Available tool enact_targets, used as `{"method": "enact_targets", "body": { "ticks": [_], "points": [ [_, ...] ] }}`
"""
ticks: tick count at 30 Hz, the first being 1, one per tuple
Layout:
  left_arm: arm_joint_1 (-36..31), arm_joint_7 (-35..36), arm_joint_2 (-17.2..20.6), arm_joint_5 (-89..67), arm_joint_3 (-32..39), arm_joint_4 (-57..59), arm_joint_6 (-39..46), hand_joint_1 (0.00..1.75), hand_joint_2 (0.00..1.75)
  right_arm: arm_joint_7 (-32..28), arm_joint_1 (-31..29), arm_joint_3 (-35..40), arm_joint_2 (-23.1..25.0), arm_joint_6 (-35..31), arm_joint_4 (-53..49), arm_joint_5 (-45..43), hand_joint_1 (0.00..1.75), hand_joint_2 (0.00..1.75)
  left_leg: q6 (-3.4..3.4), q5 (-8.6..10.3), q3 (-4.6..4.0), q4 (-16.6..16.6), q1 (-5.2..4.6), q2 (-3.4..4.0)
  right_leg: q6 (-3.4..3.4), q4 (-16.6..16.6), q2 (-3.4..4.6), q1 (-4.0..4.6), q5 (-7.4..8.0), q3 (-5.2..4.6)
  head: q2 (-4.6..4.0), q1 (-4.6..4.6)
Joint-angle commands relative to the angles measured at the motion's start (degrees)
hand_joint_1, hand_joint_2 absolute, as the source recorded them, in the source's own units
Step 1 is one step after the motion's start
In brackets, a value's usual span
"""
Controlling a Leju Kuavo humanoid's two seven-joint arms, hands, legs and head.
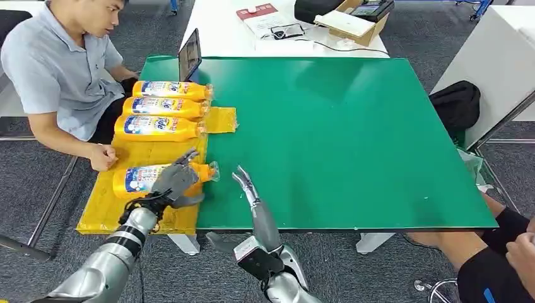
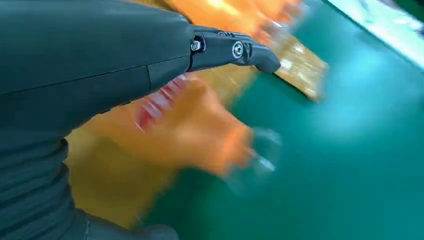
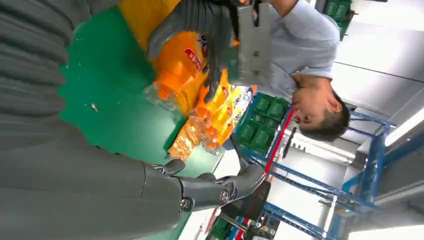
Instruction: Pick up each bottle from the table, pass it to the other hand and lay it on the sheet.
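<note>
Left hand (image 1: 173, 180): fingers spread over orange bottle (image 1: 142, 178) lying on yellow sheet (image 1: 107, 211).
Right hand (image 1: 247, 187): fingers spread, empty, above green desk (image 1: 353, 139).
Sheet: three bottles (image 1: 165, 108) lying in a row.

Orange bottles (image 1: 165, 107) with blue-and-white labels lie on a yellow sheet (image 1: 110, 208) beside the green table (image 1: 353, 139).

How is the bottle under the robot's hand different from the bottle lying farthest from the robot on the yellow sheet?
The near bottle is under the robot's open left hand; the far bottle lies untouched. The near bottle sits apart at the near end of the yellow sheet; the far bottle heads a tight row of three. Both are orange, on their sides, caps toward the green table.
</note>
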Motion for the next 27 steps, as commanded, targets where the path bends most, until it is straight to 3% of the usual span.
{"method": "enact_targets", "body": {
  "ticks": [1,6,11,14,19,22,27],
  "points": [
    [9.15,0.8,-4.71,13.48,-0.86,-18.48,-7.13,0.0,1.75,0.04,-2.04,-1.14,-0.86,-0.19,5.22,-0.14,0.0,1.75,-0.05,-0.08,0.15,-0.07,0.02,0.12,-0.1,-0.07,0.12,0.03,-0.04,0.11,0.0,0.02],
    [10.23,1.0,-5.11,16.9,-1.07,-22.1,-7.74,0.0,1.75,0.04,-1.9,-1.32,-0.88,-0.29,5.1,-0.07,0.0,1.75,-0.03,-0.1,-0.06,0.02,0.06,0.13,-0.08,0.0,0.08,0.07,-0.06,-0.1,0.0,0.0],
    [15.46,0.36,-9.59,31.23,0.69,-40.55,-4.81,0.0,1.75,0.04,-0.09,-2.07,-0.87,-1.51,2.04,0.11,0.0,1.75,-0.02,-0.07,-0.4,0.05,0.07,0.1,-0.05,0.02,0.03,0.08,-0.04,-0.44,0.0,0.02],
    [18.12,1.72,-11.78,40.64,0.47,-48.43,-3.15,0.0,1.75,0.04,0.83,-1.26,-1.31,-5.53,-1.74,0.0,0.0,1.75,-0.02,-0.2,-0.46,0.19,0.09,0.08,-0.07,0.11,0.02,0.1,-0.16,-0.47,0.0,0.0],
    [24.81,0.99,-10.25,56.36,-3.54,-53.55,1.24,0.0,1.75,0.04,6.15,-3.33,-3.29,-15.06,-15.29,-0.51,0.0,1.75,-0.02,-0.16,-0.44,0.05,0.04,0.18,-0.07,0.02,0.11,0.04,-0.1,-0.5,0.0,0.0],
    [29.89,-0.22,-9.1,58.74,-5.55,-57.46,2.07,0.0,1.75,0.04,12.05,-10.53,-1.9,-15.06,-22.96,3.9,0.0,1.75,-0.04,-0.21,-0.36,0.0,0.02,0.06,-0.08,-0.01,-0.01,0.03,-0.19,-0.41,0.0,0.0],
    [29.89,-0.22,-9.1,58.74,-5.55,-57.46,2.07,0.0,1.75,0.04,12.05,-10.53,-1.9,-15.06,-22.96,3.9,0.0,1.75,-0.03,-0.14,-0.59,0.01,0.02,0.09,-0.07,0.01,0.02,0.02,-0.11,-0.66,0.0,0.0]
  ]
}}
